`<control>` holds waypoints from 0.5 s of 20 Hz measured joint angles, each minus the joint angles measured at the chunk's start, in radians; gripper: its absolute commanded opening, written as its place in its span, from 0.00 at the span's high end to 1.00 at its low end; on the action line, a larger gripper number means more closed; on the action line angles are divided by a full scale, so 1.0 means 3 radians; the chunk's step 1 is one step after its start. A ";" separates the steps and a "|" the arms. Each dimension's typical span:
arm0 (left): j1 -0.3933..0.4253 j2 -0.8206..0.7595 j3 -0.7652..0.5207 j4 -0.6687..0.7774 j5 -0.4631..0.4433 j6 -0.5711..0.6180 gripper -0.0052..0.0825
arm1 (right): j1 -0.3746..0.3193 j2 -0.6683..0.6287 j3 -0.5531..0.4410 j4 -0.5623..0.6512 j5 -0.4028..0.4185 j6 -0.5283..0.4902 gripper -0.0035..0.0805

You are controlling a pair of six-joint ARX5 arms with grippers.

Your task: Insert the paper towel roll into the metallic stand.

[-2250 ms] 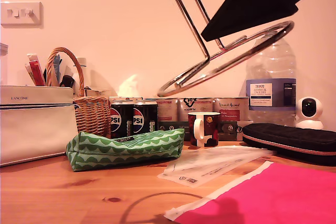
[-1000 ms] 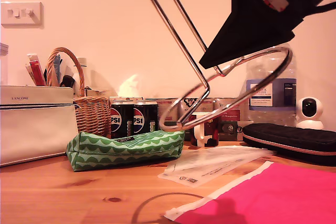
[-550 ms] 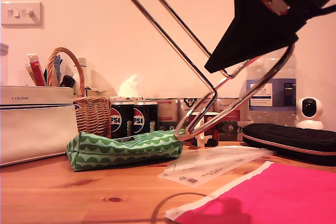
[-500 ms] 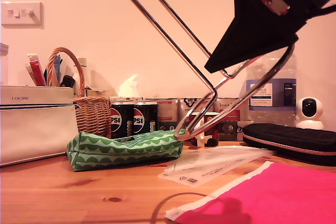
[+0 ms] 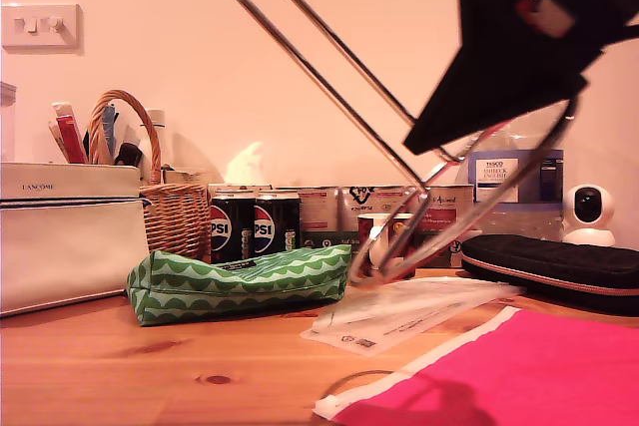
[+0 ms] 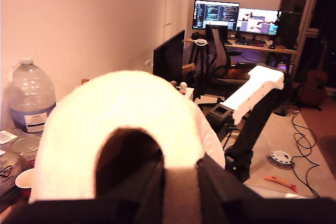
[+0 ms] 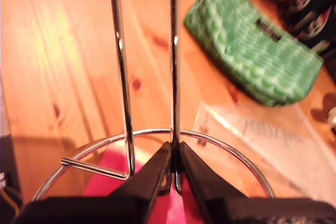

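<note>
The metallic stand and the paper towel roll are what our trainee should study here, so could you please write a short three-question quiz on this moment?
1. True or false: the metallic stand stands upright on the table.
2. Which item does my first hand hold? A) the green pouch B) the paper towel roll C) the mug
3. Fill in: my second hand is shut on the stand where the upright joins the ring ____.

Key:
1. False: it is held tilted in the air.
2. B.
3. Base.
</note>
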 measured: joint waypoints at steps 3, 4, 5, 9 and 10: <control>0.0000 0.0000 0.0090 0.0003 -0.0011 0.0014 0.97 | 0.0001 -0.0254 0.0000 -0.0050 0.0000 0.0014 0.97; 0.0000 0.0000 0.0108 0.0004 -0.0031 0.0015 0.97 | 0.0004 -0.0351 0.0000 -0.0084 0.0000 0.0023 0.97; 0.0000 0.0000 0.0109 0.0001 -0.0060 0.0014 0.97 | 0.0017 -0.0436 0.0000 -0.0128 0.0001 0.0024 0.97; 0.0000 0.0000 0.0109 0.0003 -0.0116 0.0015 0.97 | 0.0090 -0.0685 0.0000 -0.0230 0.0000 0.0024 0.97; 0.0000 0.0000 0.0109 0.0003 -0.0114 0.0014 0.97 | 0.0090 -0.0734 0.0000 -0.0229 0.0000 0.0024 0.97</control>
